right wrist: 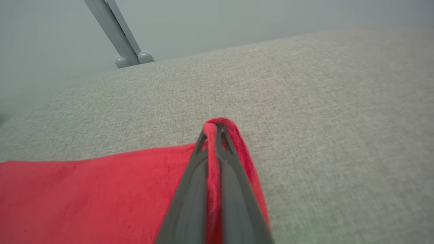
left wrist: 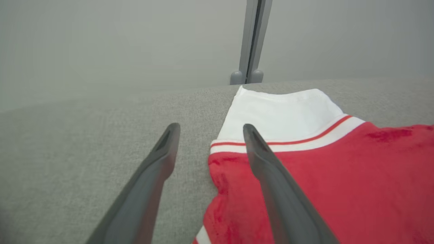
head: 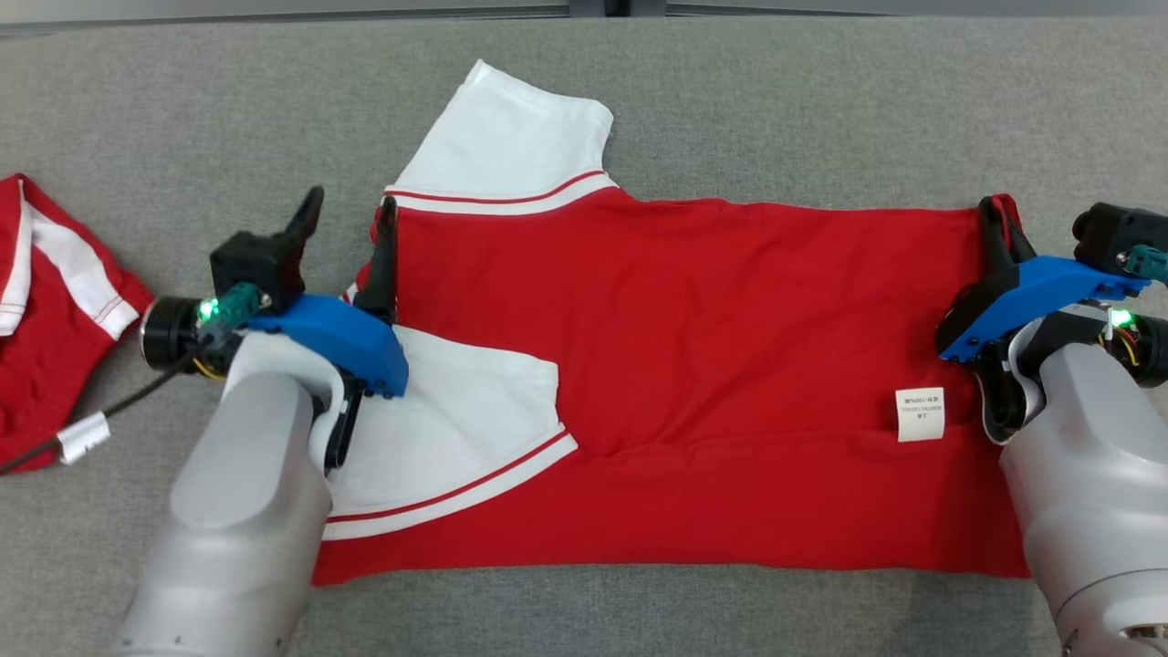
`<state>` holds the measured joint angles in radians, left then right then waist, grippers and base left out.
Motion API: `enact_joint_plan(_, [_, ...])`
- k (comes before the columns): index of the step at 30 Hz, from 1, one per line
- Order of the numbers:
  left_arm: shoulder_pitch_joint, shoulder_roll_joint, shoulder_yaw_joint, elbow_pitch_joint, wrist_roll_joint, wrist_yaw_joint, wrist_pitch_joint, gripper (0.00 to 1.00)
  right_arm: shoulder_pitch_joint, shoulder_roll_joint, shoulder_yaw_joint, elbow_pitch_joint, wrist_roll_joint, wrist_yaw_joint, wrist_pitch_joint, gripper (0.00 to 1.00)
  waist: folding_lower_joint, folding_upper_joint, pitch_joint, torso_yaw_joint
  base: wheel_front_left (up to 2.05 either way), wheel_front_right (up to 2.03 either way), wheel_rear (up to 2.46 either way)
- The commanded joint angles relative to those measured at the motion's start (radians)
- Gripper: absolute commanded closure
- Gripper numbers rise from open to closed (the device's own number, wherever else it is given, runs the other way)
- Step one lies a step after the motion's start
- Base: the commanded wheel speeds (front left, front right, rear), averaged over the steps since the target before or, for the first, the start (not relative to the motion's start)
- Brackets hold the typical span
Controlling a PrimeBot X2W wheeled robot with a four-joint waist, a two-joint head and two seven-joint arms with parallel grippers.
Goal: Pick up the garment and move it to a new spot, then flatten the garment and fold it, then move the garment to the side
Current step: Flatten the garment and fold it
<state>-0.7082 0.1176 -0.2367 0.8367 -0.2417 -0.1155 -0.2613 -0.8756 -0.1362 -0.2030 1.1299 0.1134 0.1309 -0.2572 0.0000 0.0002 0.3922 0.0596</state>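
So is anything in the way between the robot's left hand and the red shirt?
No, nothing visible. The open left hand straddles the edge of the red shirt, one finger over the shirt, the other over the grey table. The right hand pinches a corner.

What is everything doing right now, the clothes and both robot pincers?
Shirt, spread flat, one sleeve folded in.
Left pincer, open, astride the shirt's edge.
Right pincer, shut on the shirt's corner.
Other garment, crumpled at the left.

the print on the white tag (head: pixel 920 414) of the garment (head: pixel 730 365) is too small to read.
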Motion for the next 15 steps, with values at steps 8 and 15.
enact_joint_plan(8, [-0.213, 0.097, -0.178, -0.022, -0.117, -0.015, 0.183, 0.00, -0.054, 0.043, 0.015, -0.065, 0.017, 0.000, -0.009, 1.00, 0.0000, -0.0002, 0.063, -0.068, 0.00, 0.00, 0.00])
enact_joint_plan(15, [-0.349, 0.281, -0.376, -0.079, -0.340, -0.015, 0.375, 0.00, -0.084, 0.078, 0.097, -0.139, 0.083, 0.000, -0.009, 1.00, 0.0000, -0.0002, 0.134, -0.162, 0.00, 0.00, 0.00])
